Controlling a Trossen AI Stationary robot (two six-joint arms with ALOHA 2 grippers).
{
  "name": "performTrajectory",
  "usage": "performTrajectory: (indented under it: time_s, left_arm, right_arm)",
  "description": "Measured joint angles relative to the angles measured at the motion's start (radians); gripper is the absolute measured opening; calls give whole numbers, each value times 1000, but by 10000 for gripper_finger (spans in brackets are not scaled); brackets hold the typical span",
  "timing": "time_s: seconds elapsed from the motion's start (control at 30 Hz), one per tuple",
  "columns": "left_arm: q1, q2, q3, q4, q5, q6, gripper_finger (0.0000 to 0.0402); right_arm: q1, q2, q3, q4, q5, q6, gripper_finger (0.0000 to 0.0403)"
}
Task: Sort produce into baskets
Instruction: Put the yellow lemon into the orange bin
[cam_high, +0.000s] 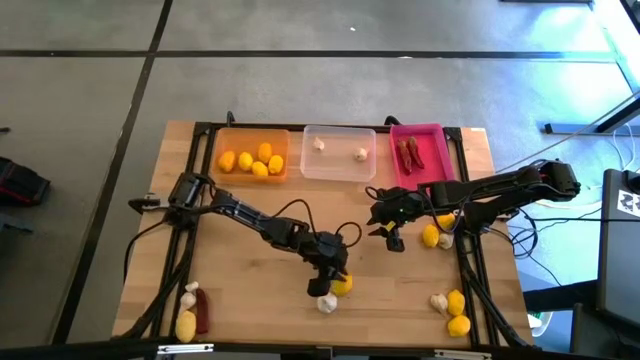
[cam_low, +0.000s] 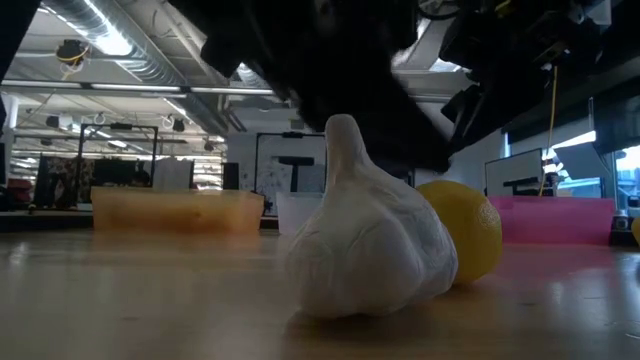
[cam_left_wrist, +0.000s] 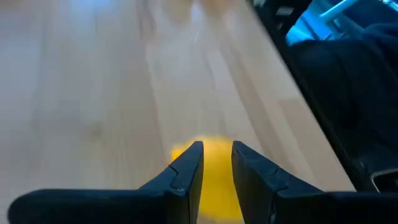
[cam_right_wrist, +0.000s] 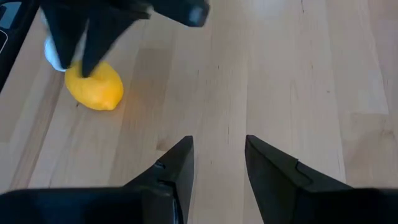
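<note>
On the wooden table (cam_high: 260, 270), a few pieces of produce lay at the near left corner (cam_high: 190, 310). At the far edge stood the orange basket (cam_high: 252, 155) with lemons, the clear basket (cam_high: 338, 152) with garlic, and the pink basket (cam_high: 420, 150) with chilies. The left end effector (cam_left_wrist: 216, 163) hung low over a lemon (cam_high: 342, 286) beside a garlic bulb (cam_low: 365, 240), fingers narrowly parted above the fruit, not holding it. The right end effector (cam_right_wrist: 217, 152) hovered open and empty over bare wood, with more produce near the right edge (cam_high: 450, 310).
</note>
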Motion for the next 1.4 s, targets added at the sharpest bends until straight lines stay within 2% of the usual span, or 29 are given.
performTrajectory:
  time_s: [0.07,0.2,0.5,0.6,0.77,0.87,1.03,1.17,1.4]
  left_arm:
    - [-8,0,0,39,0,54,73]
    - [-8,25,0,24,30,59,60]
    - [29,17,4,-116,39,78,34]
    - [29,-4,3,-185,-11,78,29]
    - [28,-80,-5,-433,-216,76,23]
    - [30,-152,1,-508,-293,43,24]
    - [25,-216,-1,-471,-295,14,31]
    - [26,-222,0,-458,-296,-2,38]
    - [26,-208,-1,-457,-296,-22,51]
  right_arm:
    - [0,0,0,0,0,0,138]
    - [0,0,0,0,0,1,138]
    - [0,0,0,-23,1,2,138]
    - [0,0,0,-38,1,2,138]
    - [0,0,0,-44,18,2,138]
    - [0,0,0,-44,45,3,138]
    - [0,0,0,-56,48,3,138]
    - [11,-10,0,-172,-4,35,138]
    - [146,-57,0,-393,51,194,138]
